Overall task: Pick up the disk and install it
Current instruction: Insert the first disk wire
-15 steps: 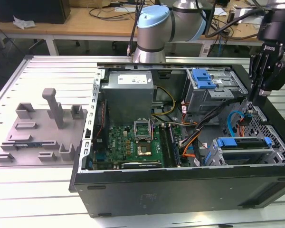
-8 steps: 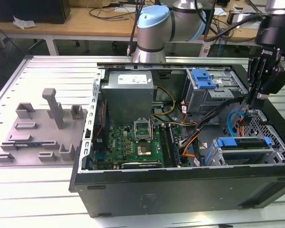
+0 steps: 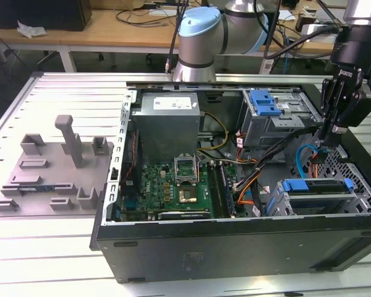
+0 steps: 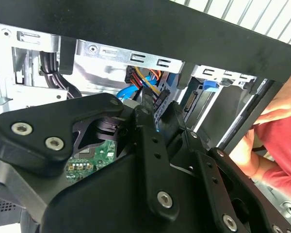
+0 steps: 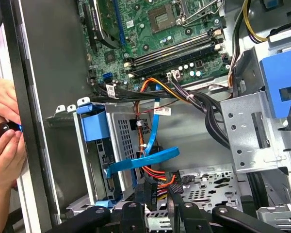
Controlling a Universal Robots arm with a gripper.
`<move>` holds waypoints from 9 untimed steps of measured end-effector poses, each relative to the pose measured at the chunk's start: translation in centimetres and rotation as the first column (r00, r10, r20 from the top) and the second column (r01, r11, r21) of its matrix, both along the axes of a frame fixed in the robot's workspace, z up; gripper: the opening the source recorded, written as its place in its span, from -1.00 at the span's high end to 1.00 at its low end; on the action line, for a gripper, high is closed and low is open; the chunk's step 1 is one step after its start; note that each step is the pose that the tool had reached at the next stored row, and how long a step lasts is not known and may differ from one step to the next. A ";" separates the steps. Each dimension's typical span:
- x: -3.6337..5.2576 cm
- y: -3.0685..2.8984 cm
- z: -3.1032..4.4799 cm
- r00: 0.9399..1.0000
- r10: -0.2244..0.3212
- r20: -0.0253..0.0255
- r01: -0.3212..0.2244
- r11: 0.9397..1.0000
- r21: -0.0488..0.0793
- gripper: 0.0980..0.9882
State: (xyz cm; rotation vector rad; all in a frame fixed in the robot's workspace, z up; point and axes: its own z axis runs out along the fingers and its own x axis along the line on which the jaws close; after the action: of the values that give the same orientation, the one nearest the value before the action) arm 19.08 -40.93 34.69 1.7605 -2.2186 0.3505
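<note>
Table: a slatted grey metal table (image 3: 25, 247) carries everything, and on it lies the big one.
Case: an open black computer tower (image 3: 235, 247) lies on its side with the motherboard showing.
Arm: the grey and pale-blue robot arm (image 3: 201, 34) reaches in from the far side, its wrist pointing steeply down at the exterior view's right.
Fixture: a grey moulded holder plate (image 3: 49, 179) sits just beside the case.
Disk: the silver-black hard drive in its blue plastic carrier frame (image 3: 314, 185) looks seated in the metal cage at the near corner.
Handling: I judge it stiff, dense for its size and shock-sensitive. Take it by the carrier's long edges, never by the connector end.
Hands: a person's hands (image 5: 2, 141) work outside the case wall.
Tool: the black tool (image 3: 321, 148) is down among the cables behind the cage. I cannot tell whether it grips anything.
Cable: a flat blue data cable (image 5: 145, 158) loops right there.
</note>
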 end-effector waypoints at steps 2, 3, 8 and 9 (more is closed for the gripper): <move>0.02 -0.05 -0.07 1.000 -0.002 0.000 0.002 1.000 0.000 0.50; 0.03 -0.08 -0.10 1.000 -0.003 0.000 0.003 1.000 0.000 0.50; 0.08 -0.19 -0.30 1.000 -0.008 0.000 0.008 1.000 0.000 0.50; 0.08 -0.19 -0.32 1.000 -0.008 0.000 0.008 1.000 0.000 0.50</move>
State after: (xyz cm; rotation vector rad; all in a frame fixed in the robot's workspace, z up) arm 19.15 -41.11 34.37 1.7507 -2.2254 0.3486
